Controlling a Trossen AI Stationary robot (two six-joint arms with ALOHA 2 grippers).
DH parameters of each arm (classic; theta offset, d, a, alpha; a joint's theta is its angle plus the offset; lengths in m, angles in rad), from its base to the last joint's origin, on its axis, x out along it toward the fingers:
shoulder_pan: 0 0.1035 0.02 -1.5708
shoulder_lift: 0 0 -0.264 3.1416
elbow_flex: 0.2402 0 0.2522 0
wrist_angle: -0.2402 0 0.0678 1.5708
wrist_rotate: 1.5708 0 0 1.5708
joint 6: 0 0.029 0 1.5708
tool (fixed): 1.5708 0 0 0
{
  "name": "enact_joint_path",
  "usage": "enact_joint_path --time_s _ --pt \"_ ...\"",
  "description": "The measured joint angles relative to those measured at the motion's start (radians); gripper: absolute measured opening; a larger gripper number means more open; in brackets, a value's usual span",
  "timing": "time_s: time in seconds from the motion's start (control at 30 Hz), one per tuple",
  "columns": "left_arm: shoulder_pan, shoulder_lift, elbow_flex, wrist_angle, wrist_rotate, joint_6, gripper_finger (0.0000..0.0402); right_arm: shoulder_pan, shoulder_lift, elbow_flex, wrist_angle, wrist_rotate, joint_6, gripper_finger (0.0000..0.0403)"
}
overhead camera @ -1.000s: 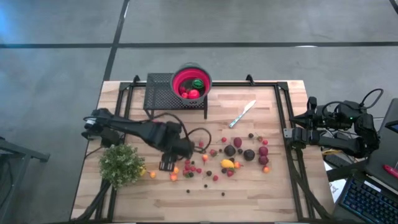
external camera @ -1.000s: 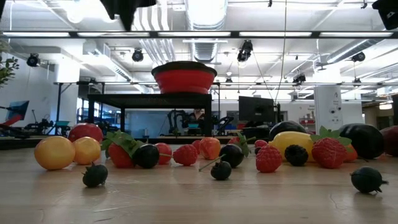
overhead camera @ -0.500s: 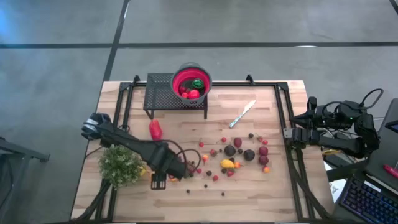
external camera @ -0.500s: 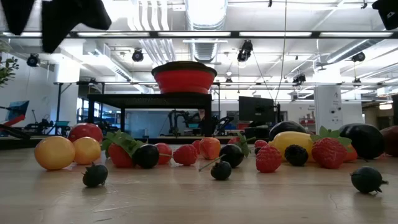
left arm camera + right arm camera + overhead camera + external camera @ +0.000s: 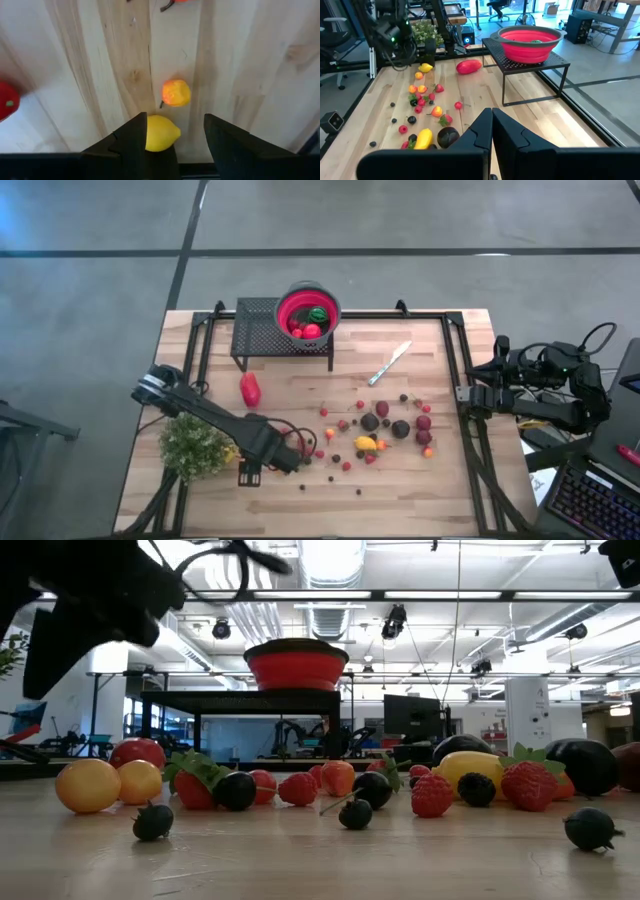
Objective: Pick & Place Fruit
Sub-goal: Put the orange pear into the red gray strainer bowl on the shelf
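Bright, even overhead light from ceiling fixtures point(image 5: 330, 560), glaring white in the low view. The left end effector point(image 5: 95, 600) looms there as a blurred dark silhouette. Below it, fruit point(image 5: 90, 785) casts soft shadows on the desk point(image 5: 320, 860).

Table point(image 5: 420, 505), free room and obstacles.
- Front edge strip: bare wood along most of its length; passage open.
- Right-rear corner: clear except the knife point(image 5: 389, 363), lying diagonally.
- Rear edge, centre-left: mesh stand point(image 5: 256, 332) carrying the red bowl point(image 5: 307, 310); blocks low passage there.
- Centre to centre-right: fruit point(image 5: 381, 422) scattered thickly, with narrow gaps only.
- Left of centre: larger red piece point(image 5: 250, 389) alone, bare wood around it.
- Front-left corner: plant point(image 5: 194, 445), with the left arm lying across beside it and the left gripper point(image 5: 248, 474) low over the wood.
- Right edge: right gripper point(image 5: 466, 394) parked off the working area.
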Motion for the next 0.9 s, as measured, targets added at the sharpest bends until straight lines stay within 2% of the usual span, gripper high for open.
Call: enact_joint_path --time_s 0.3,0.7,0.9 --pt "0.0 0.069 -0.003 0.03 -0.001 0.018 0.0202 0.0 0.0 0.0 0.0 0.0 0.0 0.0008" --pt "-0.008 0.099 -0.017 0.05 0.007 0.004 0.0202 0.0 0.0 0.0 0.0 0.0 0.0 0.0008" --pt "-0.021 0.099 -0.018 0.049 0.054 -0.011 0.0202 0.0 0.0 0.0 0.0 0.0 0.0 0.0008"
